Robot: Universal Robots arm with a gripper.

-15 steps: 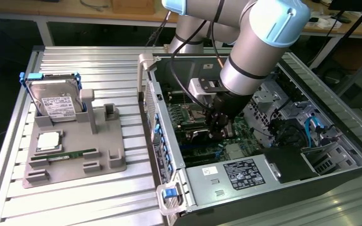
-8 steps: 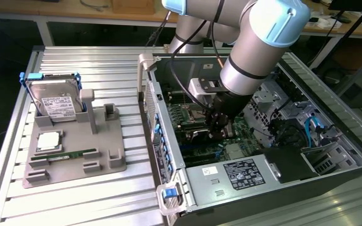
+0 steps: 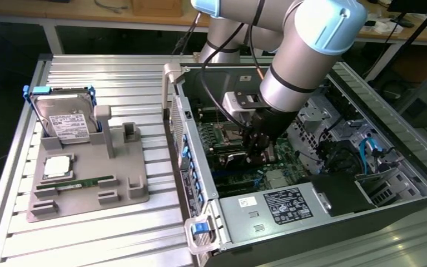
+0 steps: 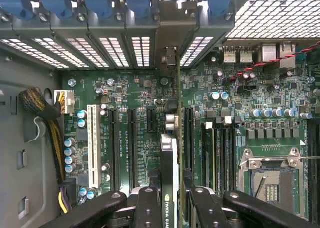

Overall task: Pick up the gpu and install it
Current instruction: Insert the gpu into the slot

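Between your pincer's fingers the gpu sits clamped edge-on just above the motherboard slots, so a slight tilt could jam its bracket against the case.

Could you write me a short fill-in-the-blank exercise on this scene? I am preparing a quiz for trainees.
1. The gripper holds the ____ on edge above the green motherboard.
2. In the exterior view, the arm reaches into the open computer ____.
3. On the gray holder at the exterior view's left, the hard drive stands ____.
4. A narrow green ____ stick lies flat on that holder.

Missing words: graphics card; case; upright; memory
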